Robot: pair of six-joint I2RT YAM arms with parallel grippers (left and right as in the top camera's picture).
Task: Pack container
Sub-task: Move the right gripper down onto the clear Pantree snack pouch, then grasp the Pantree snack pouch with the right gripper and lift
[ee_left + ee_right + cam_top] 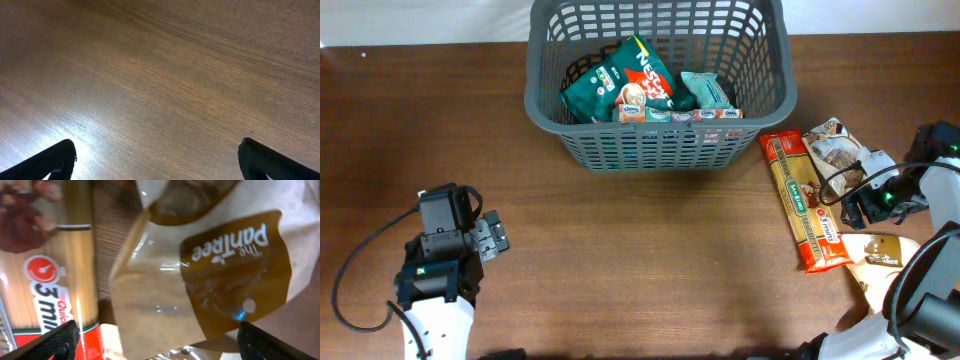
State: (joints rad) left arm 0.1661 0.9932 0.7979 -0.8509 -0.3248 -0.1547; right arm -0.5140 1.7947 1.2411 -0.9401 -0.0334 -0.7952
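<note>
The container [650, 150], a dark grey lattice basket, stands at the back centre. Inside it lie a green coffee packet [625, 80], a teal packet [705, 90] and small boxes. To its right on the table are a long spaghetti packet [807, 200], a brown snack pouch [835, 145] and a beige Pantree pouch [880, 250]. My right gripper [860, 210] is open just over these packets. Its wrist view shows the Pantree pouch [200, 280] between wide-apart fingers [260, 340] and the spaghetti packet [55, 280] at left. My left gripper [492, 238] is open over bare wood at front left, holding nothing [157, 160].
The brown wooden table [650, 260] stretches between the two arms. Black cables loop beside the left arm [360, 260] and the right arm [910, 270]. The table's far edge runs just behind the basket.
</note>
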